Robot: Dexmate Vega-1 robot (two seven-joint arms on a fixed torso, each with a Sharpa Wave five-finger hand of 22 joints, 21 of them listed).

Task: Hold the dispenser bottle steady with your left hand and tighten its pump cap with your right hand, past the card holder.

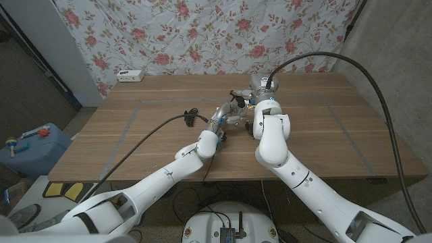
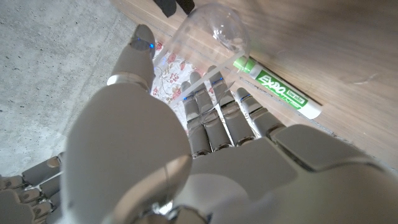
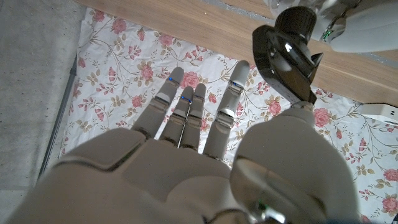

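Observation:
The clear dispenser bottle [image 2: 211, 31] stands on the wooden table [image 1: 135, 135] with my left hand [image 2: 205, 124] around it, thumb on one side and fingers on the other. In the head view my left hand [image 1: 228, 113] and right hand [image 1: 262, 102] meet at the table's middle, and the bottle is mostly hidden between them. The black pump cap [image 3: 289, 53] shows just past my right hand's thumb. My right hand [image 3: 193, 137] has its fingers stretched out straight beside the cap, not wrapped around it.
A green Expo marker [image 2: 280, 90] lies on the table right beside the bottle. A black cable [image 1: 191, 116] runs across the table to my left arm. A white power strip [image 1: 128, 75] sits at the back left edge. Tape lines mark a rectangle on the tabletop.

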